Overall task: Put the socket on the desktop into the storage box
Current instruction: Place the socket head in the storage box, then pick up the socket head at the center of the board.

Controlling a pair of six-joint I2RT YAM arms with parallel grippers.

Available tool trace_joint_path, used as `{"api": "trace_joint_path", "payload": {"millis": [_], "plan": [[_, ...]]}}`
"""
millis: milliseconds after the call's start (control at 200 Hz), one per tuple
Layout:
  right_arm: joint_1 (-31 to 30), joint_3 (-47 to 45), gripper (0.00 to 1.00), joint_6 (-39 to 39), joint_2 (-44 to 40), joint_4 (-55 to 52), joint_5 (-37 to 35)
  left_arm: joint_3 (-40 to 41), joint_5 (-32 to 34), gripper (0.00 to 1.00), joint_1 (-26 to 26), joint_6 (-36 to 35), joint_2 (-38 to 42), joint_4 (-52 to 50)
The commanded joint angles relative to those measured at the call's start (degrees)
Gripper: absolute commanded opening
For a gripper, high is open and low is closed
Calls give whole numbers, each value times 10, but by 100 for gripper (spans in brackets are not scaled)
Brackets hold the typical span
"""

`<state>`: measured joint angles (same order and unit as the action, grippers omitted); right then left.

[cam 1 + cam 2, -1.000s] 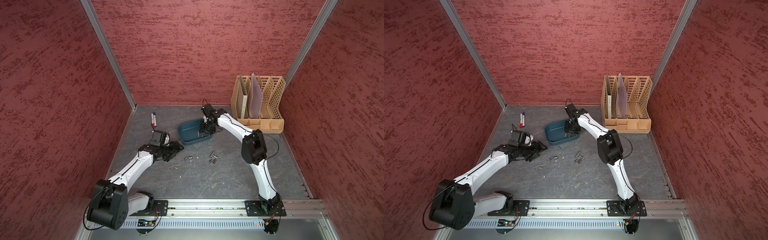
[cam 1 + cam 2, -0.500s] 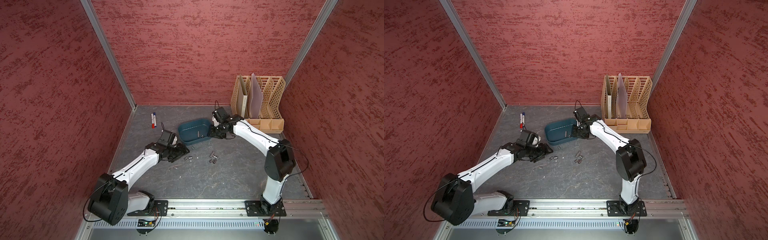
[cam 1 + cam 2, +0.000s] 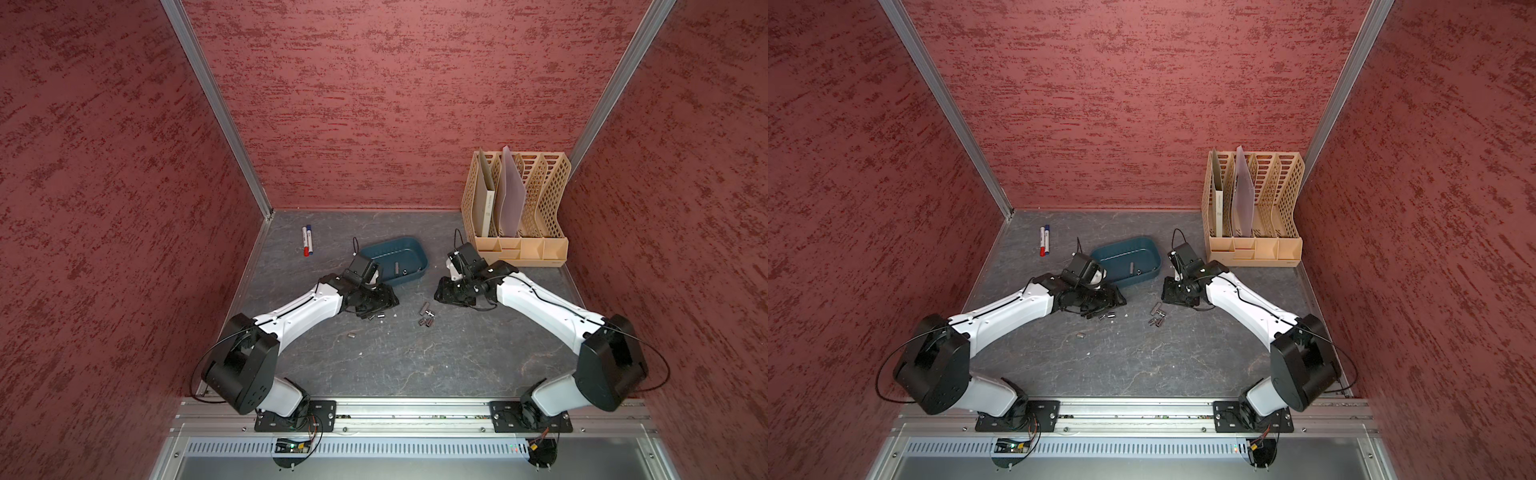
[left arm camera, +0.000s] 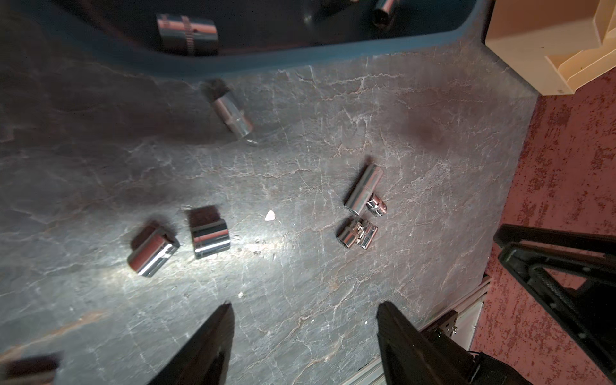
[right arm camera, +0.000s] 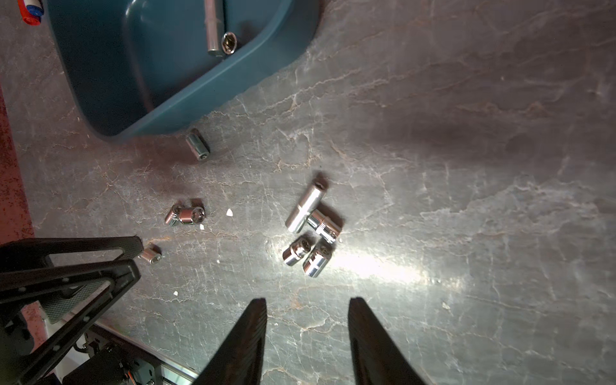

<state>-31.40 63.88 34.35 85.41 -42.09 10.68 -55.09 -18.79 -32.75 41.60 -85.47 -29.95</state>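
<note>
Several chrome sockets lie loose on the dark grey desktop (image 3: 415,365). One cluster of sockets (image 3: 426,316) (image 5: 310,230) sits just ahead of my right gripper (image 3: 441,296) (image 5: 306,301), which is open and empty. Two short sockets (image 4: 181,241) (image 3: 377,316) lie just ahead of my left gripper (image 3: 374,307) (image 4: 305,305), also open and empty. A single socket (image 5: 198,148) lies just in front of the teal storage box (image 3: 409,279) (image 5: 186,110). Inside the box lie a few sockets (image 5: 220,33). Another lone socket (image 3: 352,335) lies nearer the front.
A beige lattice file rack (image 3: 519,216) with folders stands at the back right, close behind my right arm. Two markers (image 3: 307,241) lie at the back left. Red walls enclose the desktop on three sides. The left gripper's fingers (image 5: 66,266) show in the right wrist view.
My right gripper has drawn back from over the storage box to the desktop beside the socket cluster. My left gripper has moved right, up to the two short sockets.
</note>
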Motion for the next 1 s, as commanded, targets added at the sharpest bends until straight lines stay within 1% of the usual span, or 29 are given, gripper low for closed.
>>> {"api": "trace_joint_path", "payload": {"millis": [0, 245, 566, 837, 997], "plan": [[-2, -14, 45, 11, -16, 19, -13, -24, 13, 70, -15, -10, -19, 6], [-2, -69, 45, 40, -78, 32, -5, -82, 21, 68, -49, -31, -81, -10], [-1, -173, 45, 84, -180, 31, -21, -195, 32, 65, -97, -76, -193, -50], [-1, -208, 45, 101, -248, 6, -41, -263, 57, 61, -121, -107, -262, -88], [-1, -222, 45, 110, -272, 2, -48, -280, 81, 56, -129, -119, -282, -98]]}}
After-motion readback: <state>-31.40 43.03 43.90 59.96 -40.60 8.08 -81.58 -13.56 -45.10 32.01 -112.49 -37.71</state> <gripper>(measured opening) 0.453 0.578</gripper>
